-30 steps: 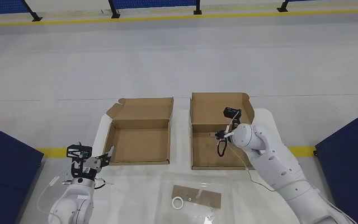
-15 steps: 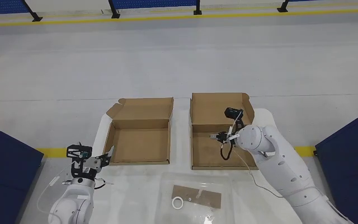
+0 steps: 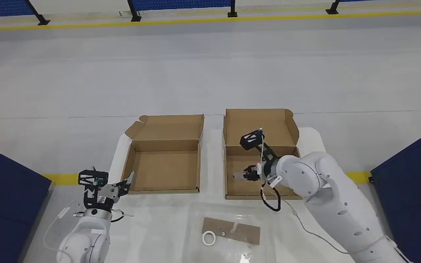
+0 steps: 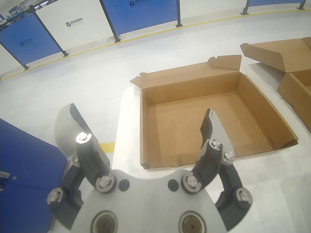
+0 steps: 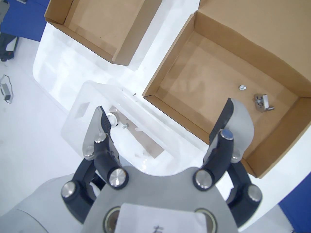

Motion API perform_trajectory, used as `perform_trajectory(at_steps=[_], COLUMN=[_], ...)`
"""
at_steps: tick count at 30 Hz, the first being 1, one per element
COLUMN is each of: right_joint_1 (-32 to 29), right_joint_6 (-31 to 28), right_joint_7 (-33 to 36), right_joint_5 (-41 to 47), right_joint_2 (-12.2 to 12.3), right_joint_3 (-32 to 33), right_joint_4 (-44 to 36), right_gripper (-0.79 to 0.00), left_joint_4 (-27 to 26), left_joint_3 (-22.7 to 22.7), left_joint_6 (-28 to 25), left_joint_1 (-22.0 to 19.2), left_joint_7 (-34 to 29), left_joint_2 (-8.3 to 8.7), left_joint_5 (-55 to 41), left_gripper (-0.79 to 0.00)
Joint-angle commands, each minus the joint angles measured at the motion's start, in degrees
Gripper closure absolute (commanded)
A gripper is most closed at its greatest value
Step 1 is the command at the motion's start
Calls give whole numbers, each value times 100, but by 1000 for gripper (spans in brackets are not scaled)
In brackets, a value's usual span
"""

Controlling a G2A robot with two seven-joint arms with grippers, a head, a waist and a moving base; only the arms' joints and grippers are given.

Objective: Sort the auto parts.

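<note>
The right hand (image 5: 165, 105) hangs wide open and empty. Below it, a metal bracket (image 5: 262, 102) and a small round piece (image 5: 242, 87) lie in a cardboard box (image 5: 206, 69), and a white ring (image 5: 113, 118) sits in the clear tray (image 5: 80, 112). The left hand (image 4: 140, 107), equally spread and empty, faces the other box (image 4: 194, 122) on the desk (image 4: 255, 183).

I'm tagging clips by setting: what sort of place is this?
Probably a factory or workshop floor: blue and white partition panels, a yellow floor line, and cardboard boxes on a white table, one holding small metal parts.
</note>
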Motion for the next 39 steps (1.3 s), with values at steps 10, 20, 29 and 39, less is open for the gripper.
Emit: perform_trajectory(at_steps=[10,20,29,39], right_joint_1=[44,414,670,533], right_joint_6=[-690,-1887,-2201,-2764], right_joint_7=[331,1526,1526,1126], right_joint_5=[-736,-600,-526,36], right_joint_2=[21,5,33,31], right_joint_3=[-427,-1069,-1751,-1871], right_joint_4=[-394,-808,-465,-384], right_gripper=[-785,-785,-785,-785], left_joint_4=[0,0,0,0], left_joint_3=[0,0,0,0], left_joint_6=[0,0,0,0], left_joint_1=[0,0,0,0], left_joint_7=[0,0,0,0], left_joint_2=[0,0,0,0], left_joint_5=[0,0,0,0], left_gripper=[-785,-785,-785,-785])
